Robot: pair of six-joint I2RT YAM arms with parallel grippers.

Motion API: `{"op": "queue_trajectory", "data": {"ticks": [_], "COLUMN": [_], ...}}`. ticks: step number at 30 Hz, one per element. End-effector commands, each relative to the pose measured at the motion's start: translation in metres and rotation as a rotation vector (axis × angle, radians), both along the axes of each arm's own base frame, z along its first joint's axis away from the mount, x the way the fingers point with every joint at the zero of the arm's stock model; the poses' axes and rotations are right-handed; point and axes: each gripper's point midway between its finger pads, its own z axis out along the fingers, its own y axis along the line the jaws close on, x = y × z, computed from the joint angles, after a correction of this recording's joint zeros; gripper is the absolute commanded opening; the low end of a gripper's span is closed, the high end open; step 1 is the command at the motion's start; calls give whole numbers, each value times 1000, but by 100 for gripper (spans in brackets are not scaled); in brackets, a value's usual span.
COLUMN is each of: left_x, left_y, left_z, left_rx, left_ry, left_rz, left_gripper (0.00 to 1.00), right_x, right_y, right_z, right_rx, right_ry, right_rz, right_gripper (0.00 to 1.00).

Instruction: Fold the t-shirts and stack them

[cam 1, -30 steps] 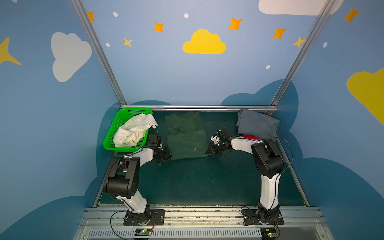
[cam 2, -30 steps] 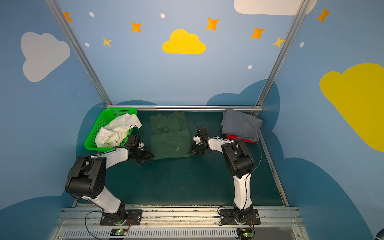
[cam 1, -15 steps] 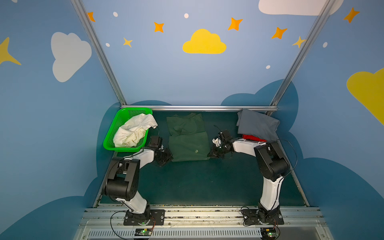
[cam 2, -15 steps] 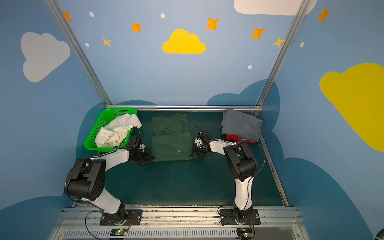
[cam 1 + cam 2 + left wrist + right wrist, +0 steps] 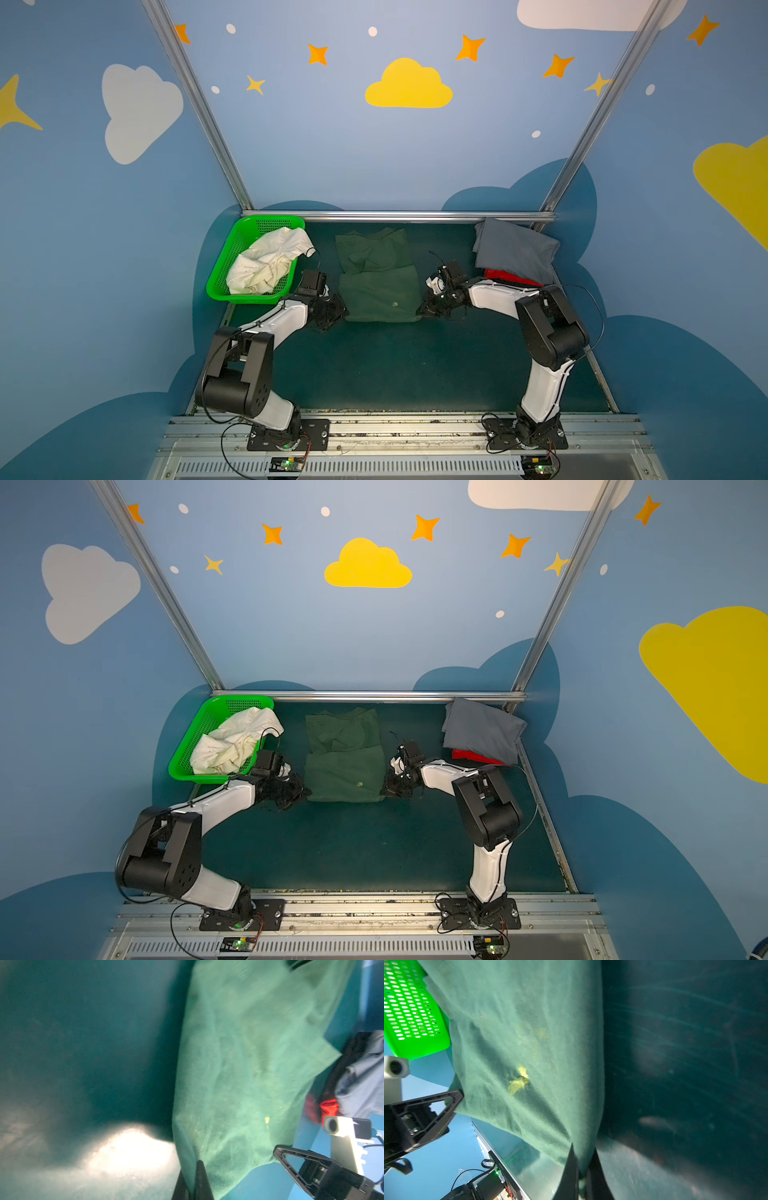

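Observation:
The dark green t-shirt (image 5: 378, 286) (image 5: 345, 766) lies mid-mat, folded over itself. My left gripper (image 5: 341, 312) (image 5: 305, 791) is shut on its near left corner. In the left wrist view the cloth (image 5: 249, 1064) runs between the closed fingers (image 5: 202, 1176). My right gripper (image 5: 419, 312) (image 5: 383, 792) is shut on the near right corner, with green cloth (image 5: 529, 1043) pinched in its fingers (image 5: 572, 1167). At the back right, the grey t-shirt (image 5: 515, 249) lies on the red t-shirt (image 5: 507, 276). The cream-white t-shirt (image 5: 270, 262) is crumpled in the basket.
The bright green basket (image 5: 249, 298) stands at the back left, close behind my left arm. The dark teal mat (image 5: 395, 365) stretches bare from the shirt's near edge to the front rail. Blue walls and a metal bar close the back and sides.
My right gripper has come toward the front with its corner of the green shirt, level now with the left gripper. The left gripper shifted only slightly. Both stayed shut.

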Motion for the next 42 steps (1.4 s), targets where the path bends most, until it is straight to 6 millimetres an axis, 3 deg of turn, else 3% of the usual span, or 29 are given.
{"op": "queue_trajectory", "data": {"ticks": [1, 27, 42], "left_x": [-9, -30, -57], "left_y": [5, 6, 1], "left_z": [-1, 21, 50], "left_rx": [23, 47, 28], "left_ry": [22, -32, -96], "left_rz": [7, 4, -4], "left_gripper": [3, 3, 3], "right_x": [-7, -36, -56], "right_y": [-4, -12, -13], "right_z": [11, 44, 62], "right_rx": [-15, -32, -18], "right_ry": [-16, -169, -216], "right_rz": [1, 48, 77], "right_gripper": [0, 0, 0]}}
